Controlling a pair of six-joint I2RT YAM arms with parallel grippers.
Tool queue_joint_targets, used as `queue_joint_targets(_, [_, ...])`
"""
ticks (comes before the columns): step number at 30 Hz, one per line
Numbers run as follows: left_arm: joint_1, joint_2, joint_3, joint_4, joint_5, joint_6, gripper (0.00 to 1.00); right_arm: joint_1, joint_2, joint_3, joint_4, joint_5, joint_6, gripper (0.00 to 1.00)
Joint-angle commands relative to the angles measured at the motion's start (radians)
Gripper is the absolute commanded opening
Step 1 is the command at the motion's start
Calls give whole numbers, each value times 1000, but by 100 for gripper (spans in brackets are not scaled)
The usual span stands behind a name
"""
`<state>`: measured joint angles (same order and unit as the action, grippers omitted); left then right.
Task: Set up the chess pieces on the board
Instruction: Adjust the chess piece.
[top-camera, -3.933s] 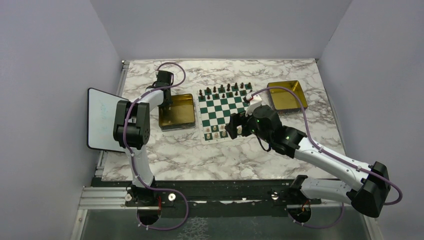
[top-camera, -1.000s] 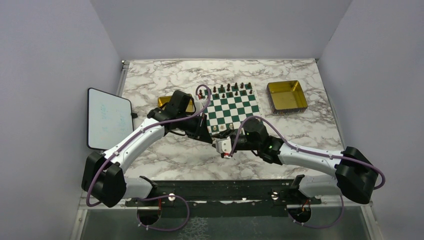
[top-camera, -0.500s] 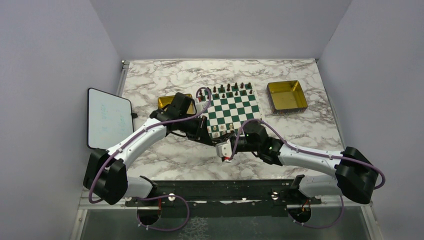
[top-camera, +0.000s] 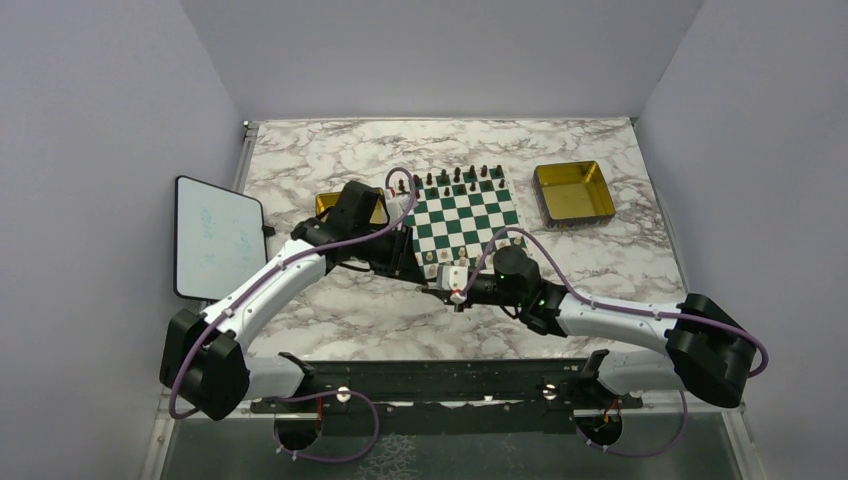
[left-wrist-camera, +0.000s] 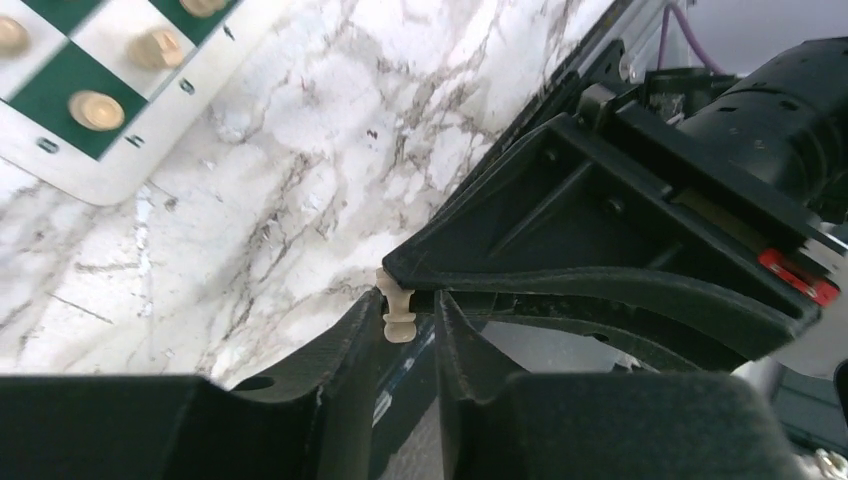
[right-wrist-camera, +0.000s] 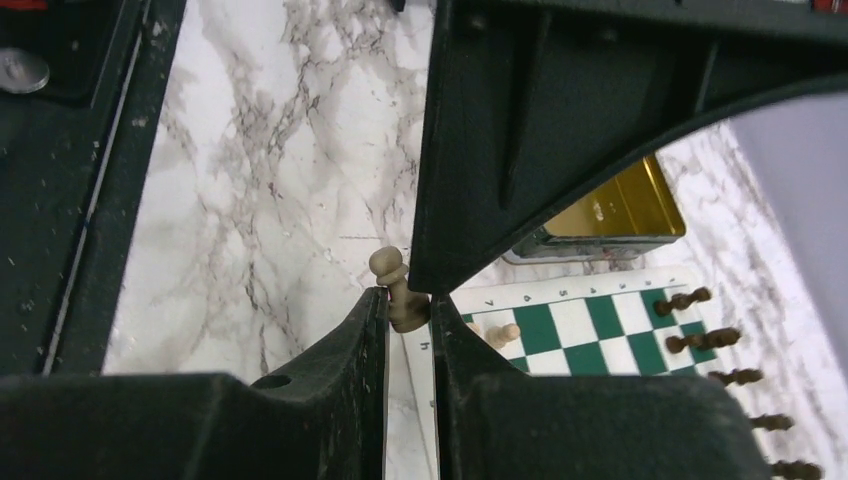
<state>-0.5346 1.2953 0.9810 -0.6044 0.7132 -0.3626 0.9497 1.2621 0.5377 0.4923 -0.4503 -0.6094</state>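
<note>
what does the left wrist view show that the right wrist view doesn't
Only the left wrist view: the right pincer seen from outside, with a red mark on the arm behind it.
Only the right wrist view: the left pincer from outside, the gold tray, and a row of dark pieces on the board's far side.
Both: the cream pawn where the two pincer tips meet, the marble table, and the board with cream pieces on it.
</note>
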Motion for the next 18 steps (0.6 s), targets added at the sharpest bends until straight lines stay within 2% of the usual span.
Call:
queue_joint_targets(1, [-5,-91,34,58,-95,-30,30,8,7,-3,94,80,251,1])
queue_joint_targets(7, [-5,-151,-3,93,-141,-76,40,8,21,-27,183,207,511,1])
queue_joint_targets(13, [-5,-210,-46,119,-227,-105,48,8,32,-22,225,247,605,1])
queue_joint_targets(18, [-5,-227,-65,130,-270,-128,48,8,27,-16,249,269,660,1])
